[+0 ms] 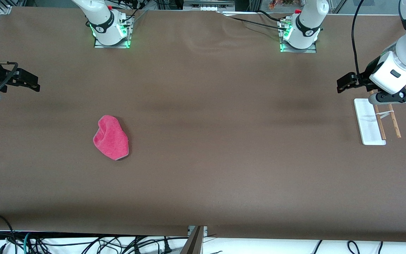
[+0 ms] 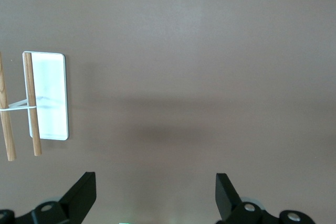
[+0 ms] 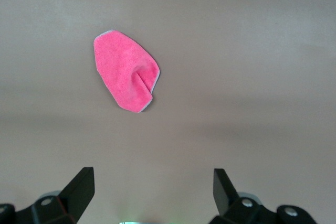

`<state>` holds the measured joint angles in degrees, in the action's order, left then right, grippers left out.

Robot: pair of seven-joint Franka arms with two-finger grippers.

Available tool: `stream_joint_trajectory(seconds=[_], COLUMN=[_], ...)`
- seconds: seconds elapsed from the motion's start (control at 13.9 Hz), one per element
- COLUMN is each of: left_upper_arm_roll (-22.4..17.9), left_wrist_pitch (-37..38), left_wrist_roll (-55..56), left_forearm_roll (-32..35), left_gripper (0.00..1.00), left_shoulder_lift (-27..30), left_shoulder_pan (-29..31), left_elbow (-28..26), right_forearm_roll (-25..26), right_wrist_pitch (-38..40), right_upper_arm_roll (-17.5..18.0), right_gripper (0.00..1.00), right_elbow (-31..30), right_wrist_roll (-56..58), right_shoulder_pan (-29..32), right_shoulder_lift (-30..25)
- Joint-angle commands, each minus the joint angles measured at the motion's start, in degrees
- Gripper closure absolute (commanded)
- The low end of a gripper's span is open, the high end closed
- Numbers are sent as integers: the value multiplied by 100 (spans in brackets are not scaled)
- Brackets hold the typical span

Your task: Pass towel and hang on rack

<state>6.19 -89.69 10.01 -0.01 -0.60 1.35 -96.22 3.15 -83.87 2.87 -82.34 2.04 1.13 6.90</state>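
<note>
Fingers of left gripper (image 2: pixel 155 195) and right gripper (image 3: pixel 153 192) spread wide, holding nothing.

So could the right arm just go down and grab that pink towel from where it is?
Probably yes: the towel lies alone on bare table toward the right arm's end, and the right gripper hangs nearby with jaws open.

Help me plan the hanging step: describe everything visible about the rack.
The rack is a small stand with a flat white rectangular base and two thin, parallel brown wooden rods joined by a white crosspiece. It sits on the brown table at the left arm's end, bare, with nothing hung on it. Nothing touches it; the open left gripper hangs close by.
</note>
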Motion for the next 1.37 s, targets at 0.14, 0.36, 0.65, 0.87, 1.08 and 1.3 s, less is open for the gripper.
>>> stream_joint_trajectory(seconds=[0.14, 0.36, 0.65, 0.87, 1.08, 1.3], left_upper_arm_roll=[14, 14, 14, 14, 14, 14], left_wrist_pitch=[83, 57, 65, 74, 83, 83], left_wrist_roll=[80, 80, 80, 80, 80, 80], left_forearm_roll=[-43, -51, -51, -51, -51, -51], left_gripper=[0, 0, 0, 0, 0, 0], left_shoulder_lift=[-10, -19, -28, -28, -28, -28], left_shoulder_pan=[41, 32, 32, 41, 41, 41], left_elbow=[86, 95, 77, 77, 77, 68], right_forearm_roll=[10, 2, -7, -16, -25, -16], right_wrist_pitch=[-59, -68, -95, -103, -165, -183], right_upper_arm_roll=[29, 29, 38, 47, 38, 38], right_gripper=[0, 0, 0, 0, 0, 0], right_elbow=[-54, -54, -54, -54, -54, -63], right_wrist_roll=[42, 69, 78, 69, 69, 69], right_shoulder_pan=[10, 10, 10, 1, 10, 10], right_shoulder_lift=[-66, -66, -66, -66, -66, -66])
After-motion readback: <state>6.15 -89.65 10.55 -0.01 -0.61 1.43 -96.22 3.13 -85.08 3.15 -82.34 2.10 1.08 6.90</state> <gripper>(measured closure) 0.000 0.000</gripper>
